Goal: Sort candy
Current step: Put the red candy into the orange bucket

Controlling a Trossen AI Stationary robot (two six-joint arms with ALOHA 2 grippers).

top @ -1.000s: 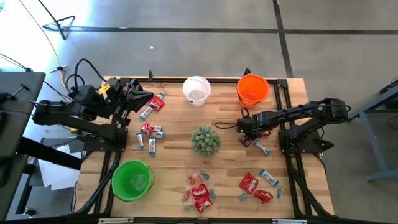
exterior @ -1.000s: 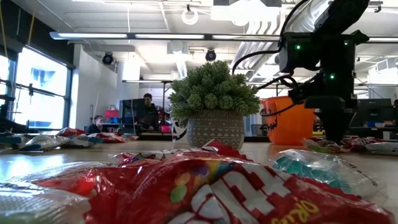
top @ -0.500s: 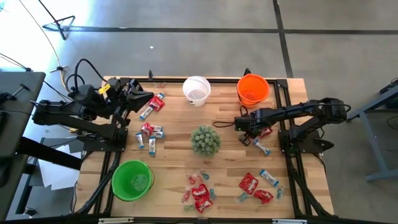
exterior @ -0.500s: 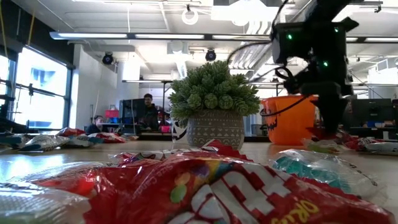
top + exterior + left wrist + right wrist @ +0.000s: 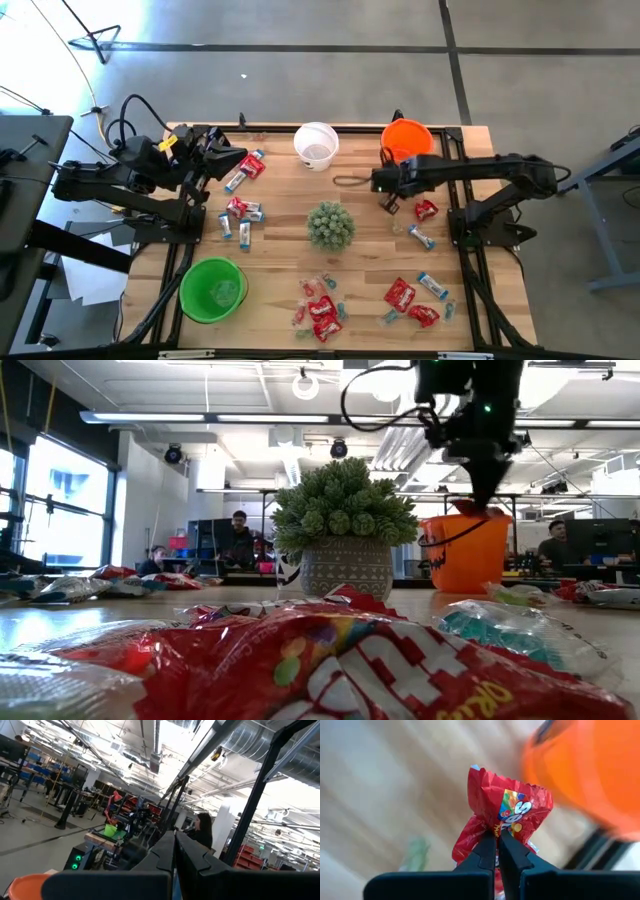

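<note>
Red and crinkled, a shiny Skittles packet [image 5: 506, 817] is clamped between the two dark fingers of the right pincer [image 5: 497, 838], with the orange bucket [image 5: 592, 775] blurred at the upper right of that frame. In the high view the right pincer [image 5: 384, 180] is held just below and left of the orange bucket [image 5: 407, 141], right of centre. Loose candy is left on the wooden tabletop [image 5: 280, 210]: a red packet [image 5: 426, 209] and a blue-and-white wrapper [image 5: 421, 238] lower right of the pincer, a red cluster [image 5: 322, 310] at the lower centre. The spiky green plant [image 5: 330, 225] is placed mid-frame, the white bucket [image 5: 316, 144] above it. The left pincer [image 5: 228, 160] is parked at the upper left, fingers pressed together.
</note>
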